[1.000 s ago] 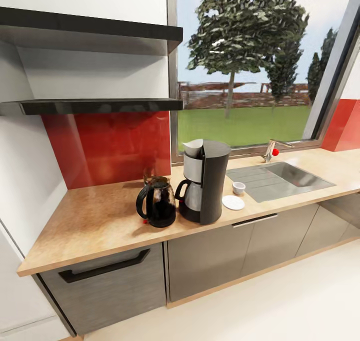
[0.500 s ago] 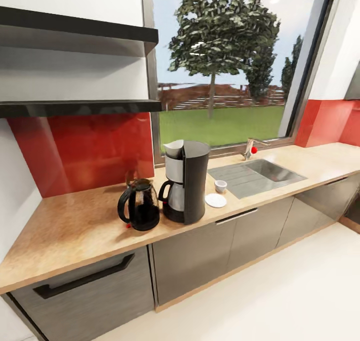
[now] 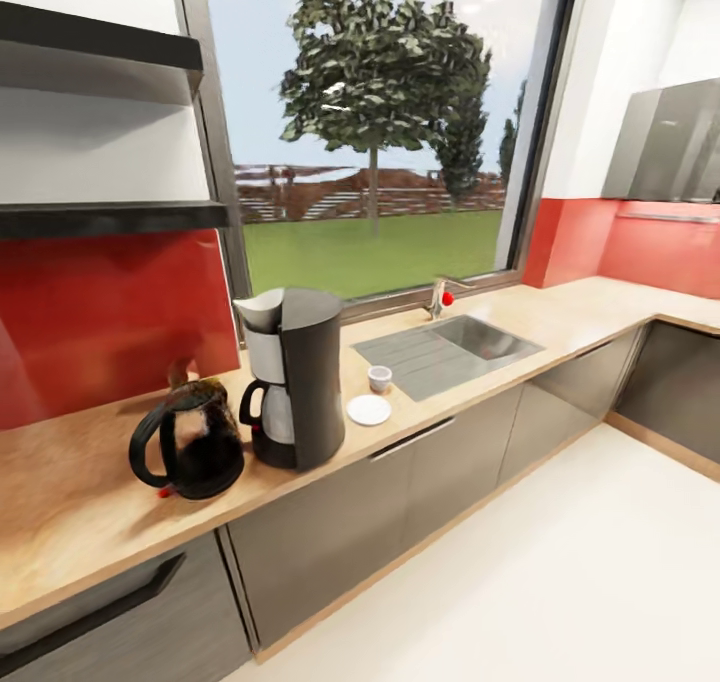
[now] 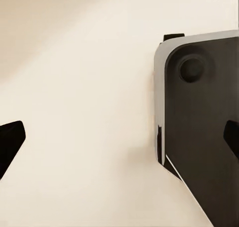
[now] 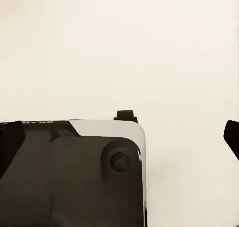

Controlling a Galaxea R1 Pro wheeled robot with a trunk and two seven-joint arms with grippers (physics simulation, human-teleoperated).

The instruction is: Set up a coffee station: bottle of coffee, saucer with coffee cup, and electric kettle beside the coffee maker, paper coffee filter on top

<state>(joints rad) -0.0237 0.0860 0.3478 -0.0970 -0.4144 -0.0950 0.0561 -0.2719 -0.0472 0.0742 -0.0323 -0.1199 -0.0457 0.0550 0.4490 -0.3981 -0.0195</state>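
On the kitchen countertop (image 3: 560, 312) stands the dark grey coffee maker (image 3: 305, 382), with the white paper coffee filter (image 3: 260, 312) on its top. The glass electric kettle (image 3: 190, 450) sits close beside it. On the coffee maker's other side lies the white saucer (image 3: 369, 409). The small coffee cup (image 3: 379, 378) rests on the counter just behind the saucer. A small brownish shape (image 3: 178, 370) peeks from behind the kettle; I cannot tell whether it is the bottle of coffee. The kitchen shelf (image 3: 100, 218) shows edge-on. Left gripper (image 4: 119, 139) and right gripper (image 5: 119, 139) hang open over the floor.
A steel sink (image 3: 450, 347) with a red-knobbed tap (image 3: 440, 297) lies past the cup. The counter turns a corner at far right under grey wall cabinets. Pale floor (image 3: 560, 572) spreads before the dark cabinets. The robot's dark base (image 4: 204, 127) sits below both grippers.
The camera has swung to the right, so the counter and everything on it sit further left in the picture. Nothing on the counter has moved.
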